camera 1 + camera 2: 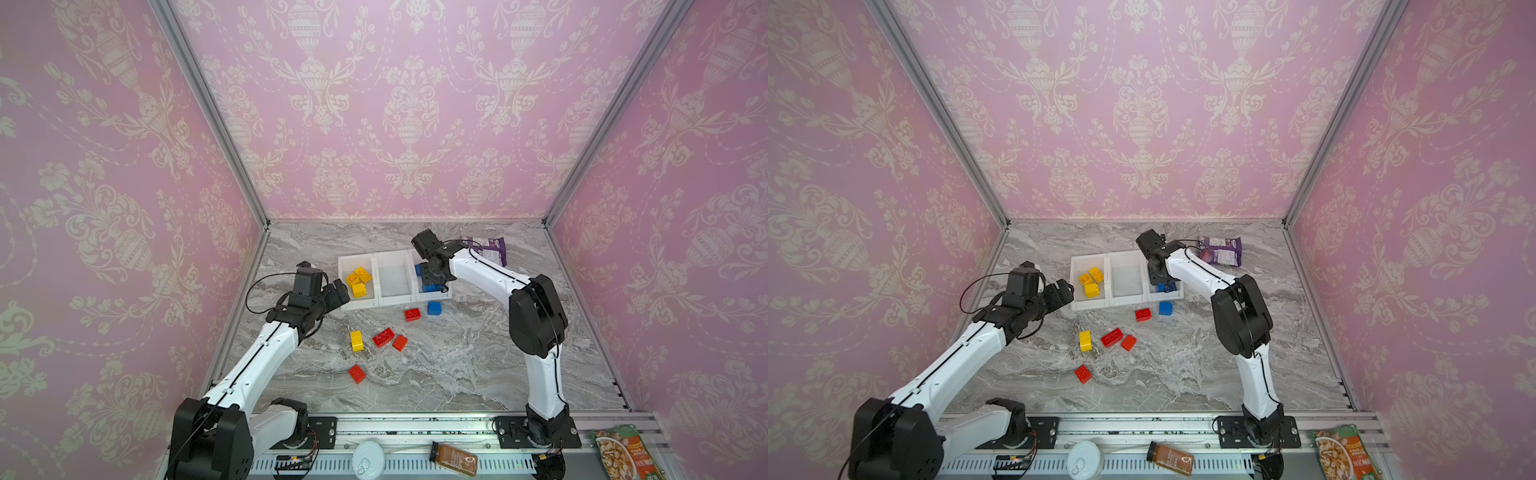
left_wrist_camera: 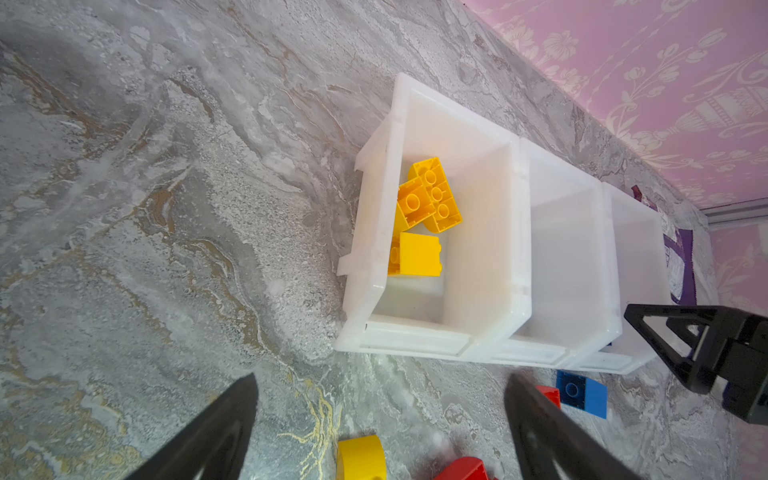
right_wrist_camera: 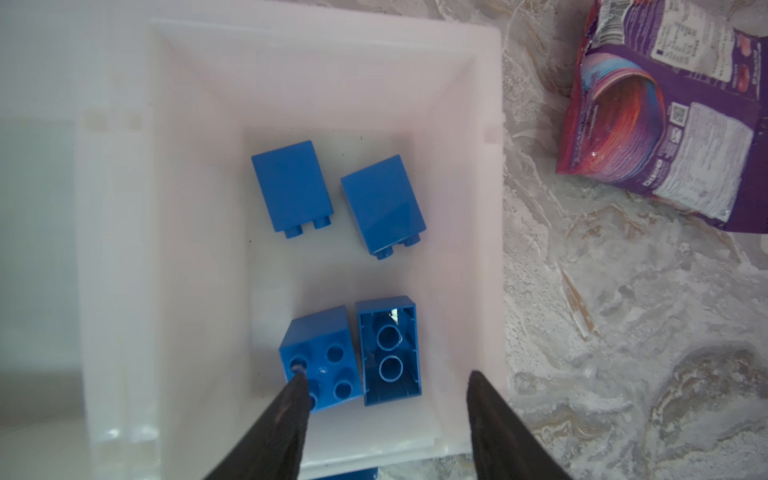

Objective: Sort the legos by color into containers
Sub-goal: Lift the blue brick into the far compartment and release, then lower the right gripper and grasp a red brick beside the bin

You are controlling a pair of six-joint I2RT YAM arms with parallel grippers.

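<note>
blue legos [image 3: 291, 187] under right tool [image 3: 385, 376], jaws apart

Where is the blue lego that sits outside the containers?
In both top views the blue lego lies on the table just in front of the rightmost container, beside a red lego.

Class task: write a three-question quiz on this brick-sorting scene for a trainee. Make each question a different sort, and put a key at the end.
1. The right gripper hangs over a bin holding which colour? A yellow, B red, C blue.
2. True or false: the middle bin holds a brick.
3. How many red bricks lie on the table?

Key: 1 C; 2 false; 3 four.
</note>
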